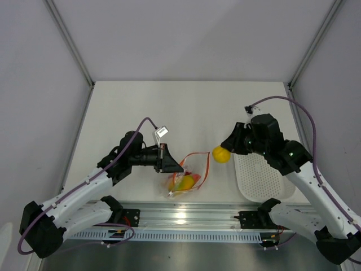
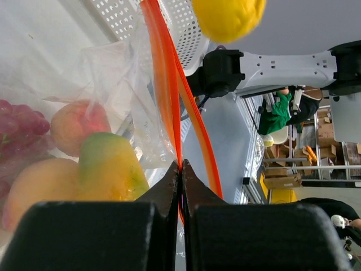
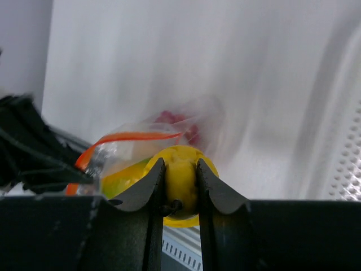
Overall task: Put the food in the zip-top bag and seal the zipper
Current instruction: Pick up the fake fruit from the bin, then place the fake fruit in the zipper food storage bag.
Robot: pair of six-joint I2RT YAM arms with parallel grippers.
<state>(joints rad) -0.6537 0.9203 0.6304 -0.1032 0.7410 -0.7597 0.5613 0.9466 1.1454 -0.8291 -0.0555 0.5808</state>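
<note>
Progress: several fruits [image 2: 107, 164] lie inside the zip-top bag [image 1: 185, 179], on the table between the arms. Left gripper [image 2: 180, 166] is pinched shut on the zipper [image 2: 161, 84]. Right gripper [image 1: 230, 148], partly closed, clamps a yellow fruit [image 1: 221, 154] between bag and tray [image 1: 265, 180]. Remaining: insert that fruit, seal the zipper.

The place looks like a robotics lab or workshop set up inside a larger storage hall. The white table [image 1: 146, 107] sits in a booth of plain pale walls [image 1: 186, 34] with metal corner posts [image 1: 70, 44]. A slotted aluminium rail [image 1: 186, 217] runs along the table's near edge and carries the cabled arm bases. Beyond the left gripper [image 2: 180, 166], to the right of its jaws and outside the booth, cardboard boxes [image 2: 282, 180] are stacked on racks above a grey floor [image 2: 225, 132]. A person in a green top [image 2: 275, 113] is among them.
</note>
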